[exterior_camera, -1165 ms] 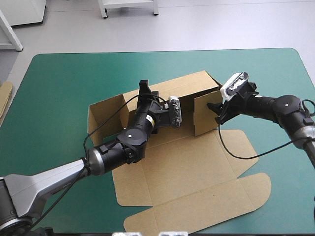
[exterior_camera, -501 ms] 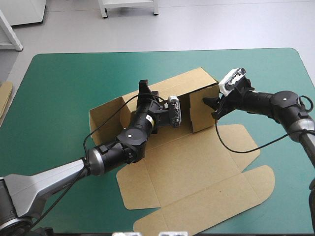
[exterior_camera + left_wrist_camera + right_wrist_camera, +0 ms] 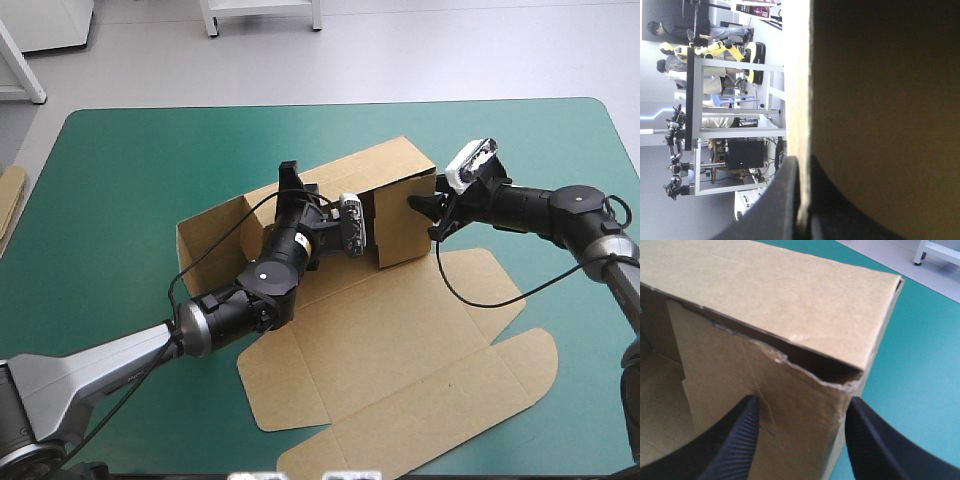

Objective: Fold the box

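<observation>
Board strip [image 3: 10, 195]: pale brown piece at the worktop's [image 3: 120, 150] left edge, well left of the box [image 3: 400, 350].
Left arm: comes in from the near-left corner and lies diagonally over the box's flat floor, with its wrist up at the raised back wall.
Left pincer [image 3: 802, 160]: black fingers all but pressed together, pinching the top edge of the box's back wall, one finger on each face.
Box: brown, at the middle of the worktop, half formed. The back wall and left end wall stand upright and the right end panel is raised. The lid and its flaps lie flat toward the near edge.
Right pincer [image 3: 802, 402]: fingers spread astride the box's right end panel, below its upper back corner. Whether they touch the board cannot be told.
Right arm: comes in from the right, stretched almost level toward the box's right end.
Open room: bare teal-green cover on all sides of the box, widest to its left and beyond it. The flat lid lies close to the worktop's near edge.
</observation>
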You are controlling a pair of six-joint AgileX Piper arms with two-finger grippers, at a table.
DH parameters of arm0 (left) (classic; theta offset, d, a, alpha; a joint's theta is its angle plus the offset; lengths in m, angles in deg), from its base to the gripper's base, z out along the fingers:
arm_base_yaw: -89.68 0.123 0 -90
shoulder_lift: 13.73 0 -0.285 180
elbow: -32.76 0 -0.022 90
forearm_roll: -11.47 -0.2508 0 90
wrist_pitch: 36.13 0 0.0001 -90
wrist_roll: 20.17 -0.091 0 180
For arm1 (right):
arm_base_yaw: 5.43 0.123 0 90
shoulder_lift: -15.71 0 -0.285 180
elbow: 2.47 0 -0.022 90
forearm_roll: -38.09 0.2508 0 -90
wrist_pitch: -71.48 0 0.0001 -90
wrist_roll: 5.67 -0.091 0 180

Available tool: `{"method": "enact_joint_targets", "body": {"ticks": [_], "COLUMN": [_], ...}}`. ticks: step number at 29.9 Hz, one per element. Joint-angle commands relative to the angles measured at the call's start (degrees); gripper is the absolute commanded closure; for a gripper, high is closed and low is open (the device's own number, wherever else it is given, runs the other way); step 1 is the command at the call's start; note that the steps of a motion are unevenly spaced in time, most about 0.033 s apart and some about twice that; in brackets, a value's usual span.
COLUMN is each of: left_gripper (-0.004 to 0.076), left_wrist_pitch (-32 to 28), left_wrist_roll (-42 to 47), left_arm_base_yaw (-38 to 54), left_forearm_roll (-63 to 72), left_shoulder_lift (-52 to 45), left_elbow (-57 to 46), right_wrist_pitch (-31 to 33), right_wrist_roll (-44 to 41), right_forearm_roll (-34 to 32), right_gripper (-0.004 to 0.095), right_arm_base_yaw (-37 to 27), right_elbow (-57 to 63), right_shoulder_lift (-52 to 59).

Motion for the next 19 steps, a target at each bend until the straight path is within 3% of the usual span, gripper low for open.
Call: {"method": "enact_joint_targets", "body": {"ticks": [1, 5, 10, 19], "left_gripper": [0.0732, 0.0732, 0.0732, 0.0732], "left_wrist_pitch": [-2.41, -2.07, -1.98, -1.98], "left_wrist_roll": [2.07, 2.39, 2.39, 2.39], "left_arm_base_yaw": [-0.41, -0.41, -0.41, -0.41], "left_forearm_roll": [-3.76, -3.76, -3.76, -3.76], "left_shoulder_lift": [-2.51, -2.51, -2.51, -2.51], "left_elbow": [1.63, 1.63, 1.63, 1.63], "right_wrist_pitch": [6.95, 4.91, 1.81, 2.39], "right_wrist_roll": [1.57, 1.16, 1.07, 3.98], "right_forearm_roll": [4.63, 4.62, 5.41, 10.07], "right_gripper": [0.0463, 0.0431, 0.0254, 0.0271], "right_arm_base_yaw": [0.39, 0.39, 0.39, 0.39], "right_elbow": [-1.63, -1.63, -1.63, -1.74], "right_shoulder_lift": [1.69, 1.69, 1.69, -0.54]}}
